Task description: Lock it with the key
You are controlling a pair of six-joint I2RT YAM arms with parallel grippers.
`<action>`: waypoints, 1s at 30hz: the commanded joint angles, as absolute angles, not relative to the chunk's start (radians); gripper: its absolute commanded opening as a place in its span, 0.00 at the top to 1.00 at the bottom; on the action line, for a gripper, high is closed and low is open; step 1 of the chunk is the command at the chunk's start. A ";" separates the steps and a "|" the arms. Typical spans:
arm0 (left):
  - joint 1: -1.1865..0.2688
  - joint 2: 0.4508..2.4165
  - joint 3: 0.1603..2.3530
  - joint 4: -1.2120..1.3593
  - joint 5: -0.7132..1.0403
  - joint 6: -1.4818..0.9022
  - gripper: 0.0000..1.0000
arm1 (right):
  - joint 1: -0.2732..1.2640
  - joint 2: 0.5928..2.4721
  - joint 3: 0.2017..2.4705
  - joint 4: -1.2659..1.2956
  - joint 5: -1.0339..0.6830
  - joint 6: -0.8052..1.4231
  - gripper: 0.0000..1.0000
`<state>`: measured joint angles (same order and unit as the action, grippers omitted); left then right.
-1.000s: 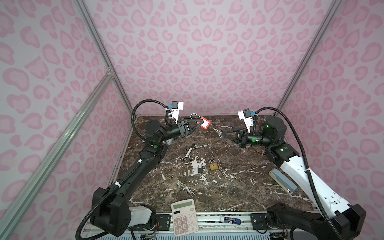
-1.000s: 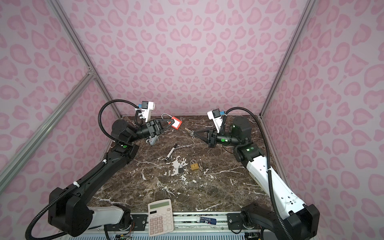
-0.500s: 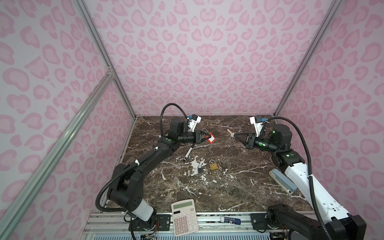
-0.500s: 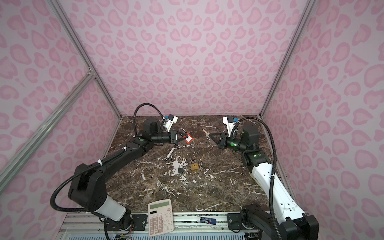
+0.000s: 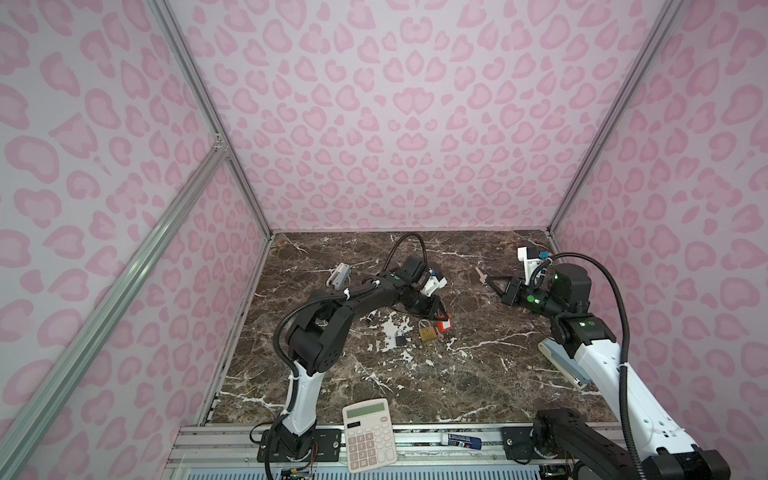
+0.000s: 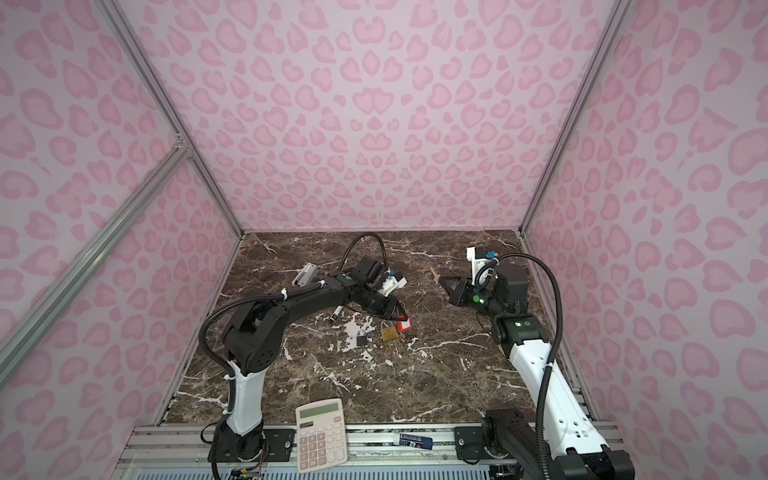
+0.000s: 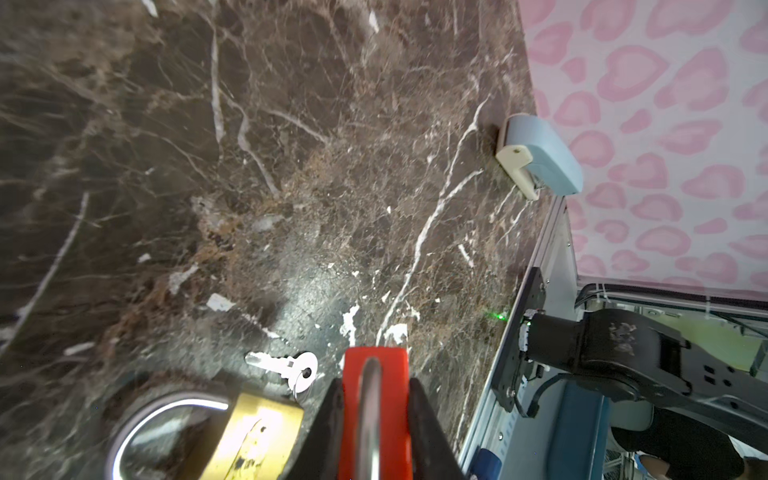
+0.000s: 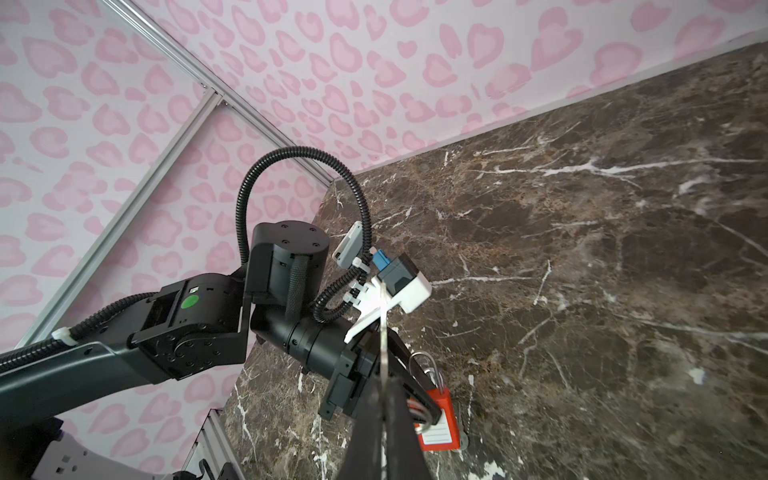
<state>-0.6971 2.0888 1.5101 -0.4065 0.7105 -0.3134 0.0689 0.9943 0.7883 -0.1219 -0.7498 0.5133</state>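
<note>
Above marble tabletop, left pincer clamps red padlock, right pincer key.

brass padlock crowding red padlock, open tabletop beyond

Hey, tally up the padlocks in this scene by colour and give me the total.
Red padlock: 1
Brass padlock: 1
Black padlock: 1
Total: 3
</note>
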 commanded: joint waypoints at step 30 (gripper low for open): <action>-0.727 2.287 1.651 -0.411 0.832 -0.371 0.84 | 0.054 0.959 0.712 -0.132 -0.732 0.530 1.00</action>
<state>-0.7273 2.2738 1.6321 -0.4103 0.8154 -0.3740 0.0544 0.9627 0.7197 -0.1432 -0.7338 0.5316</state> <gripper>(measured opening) 0.224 0.048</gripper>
